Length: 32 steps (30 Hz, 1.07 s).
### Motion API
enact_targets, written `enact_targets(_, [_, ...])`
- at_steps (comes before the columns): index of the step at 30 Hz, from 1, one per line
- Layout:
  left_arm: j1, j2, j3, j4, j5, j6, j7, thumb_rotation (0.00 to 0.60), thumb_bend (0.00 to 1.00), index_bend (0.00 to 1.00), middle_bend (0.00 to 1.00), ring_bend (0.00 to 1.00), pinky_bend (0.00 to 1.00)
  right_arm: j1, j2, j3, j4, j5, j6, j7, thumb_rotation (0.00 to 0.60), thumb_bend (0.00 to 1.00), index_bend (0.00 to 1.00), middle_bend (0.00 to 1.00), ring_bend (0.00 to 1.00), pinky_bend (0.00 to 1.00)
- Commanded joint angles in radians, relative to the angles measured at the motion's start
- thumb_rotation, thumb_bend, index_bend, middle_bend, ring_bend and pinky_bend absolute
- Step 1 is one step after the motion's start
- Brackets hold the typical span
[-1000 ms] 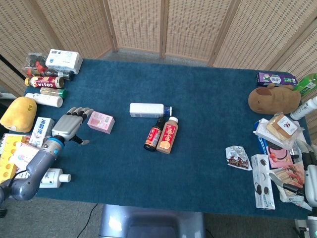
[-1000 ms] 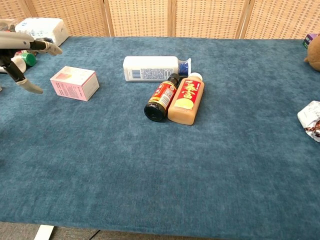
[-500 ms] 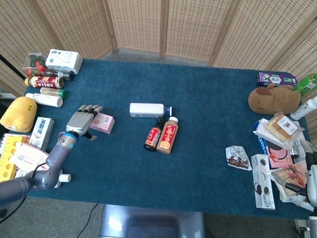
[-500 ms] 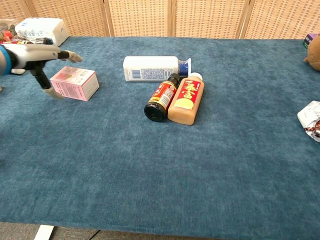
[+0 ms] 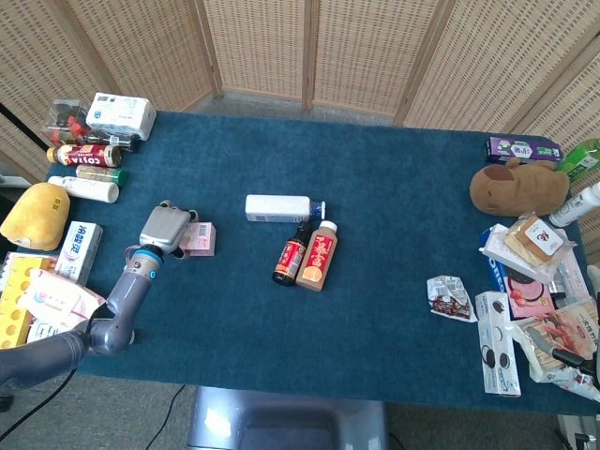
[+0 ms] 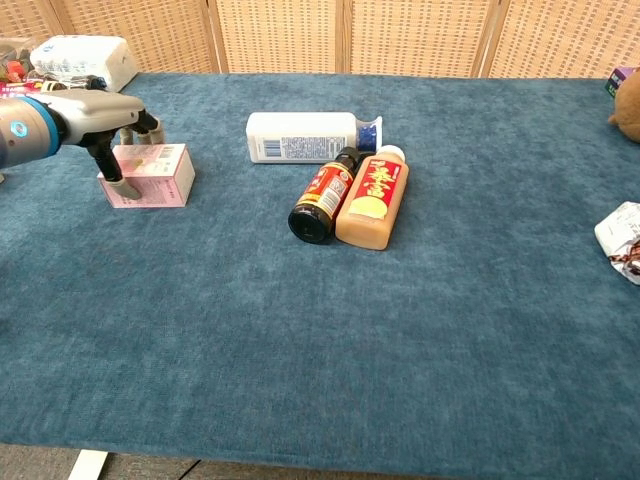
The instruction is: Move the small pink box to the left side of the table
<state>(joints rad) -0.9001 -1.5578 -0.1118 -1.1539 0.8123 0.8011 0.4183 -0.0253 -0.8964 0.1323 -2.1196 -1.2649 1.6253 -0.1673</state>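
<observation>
The small pink box (image 5: 201,239) (image 6: 160,176) lies flat on the blue table (image 5: 394,187), left of centre. My left hand (image 5: 167,227) (image 6: 98,116) sits over the box's left end. Its fingers curl over the far top edge and the thumb (image 6: 116,181) presses the near side, so it grips the box. The box still rests on the cloth. Only the head view shows part of my right hand.
A white bottle (image 5: 277,208), a dark sauce bottle (image 5: 291,255) and an orange bottle (image 5: 319,255) lie together at mid-table. Bottles, boxes and a yellow plush (image 5: 33,214) crowd the left edge. A brown plush (image 5: 518,186) and snack packs fill the right edge.
My left hand moved right onto the pink box and its fingers closed around it; the box turned slightly to lie square. The right arm at the lower right is still partly in view.
</observation>
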Motion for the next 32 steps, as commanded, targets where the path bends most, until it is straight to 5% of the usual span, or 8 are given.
enact_targets(1, [0.010,-0.034,-0.036,0.027,0.028,0.049,-0.048,0.600,0.31,0.62,0.62,0.73,0.45,0.000,-0.003,0.000,-0.002,-0.003,-0.001,-0.002,0.438,0.00,0.00,0.00,0.00,0.07])
enact_targets(8, [0.056,-0.032,-0.104,-0.021,0.108,0.105,-0.234,0.600,0.31,0.61,0.62,0.73,0.46,0.011,-0.021,0.001,0.009,-0.004,-0.021,0.002,0.437,0.00,0.00,0.00,0.00,0.07])
enact_targets(17, [0.165,0.076,-0.203,-0.265,0.259,0.313,-0.477,0.600,0.30,0.60,0.62,0.73,0.45,0.016,-0.066,-0.011,0.058,-0.014,-0.052,0.039,0.436,0.00,0.00,0.00,0.00,0.07])
enact_targets(26, [0.218,0.095,-0.280,-0.369,0.350,0.475,-0.601,0.600,0.29,0.60,0.61,0.73,0.43,0.026,-0.101,-0.014,0.094,-0.028,-0.076,0.062,0.435,0.00,0.00,0.00,0.00,0.07])
enact_targets(32, [0.219,0.088,-0.300,-0.379,0.350,0.470,-0.645,0.600,0.28,0.60,0.61,0.73,0.43,0.025,-0.102,-0.013,0.098,-0.026,-0.079,0.064,0.437,0.00,0.00,0.00,0.00,0.07])
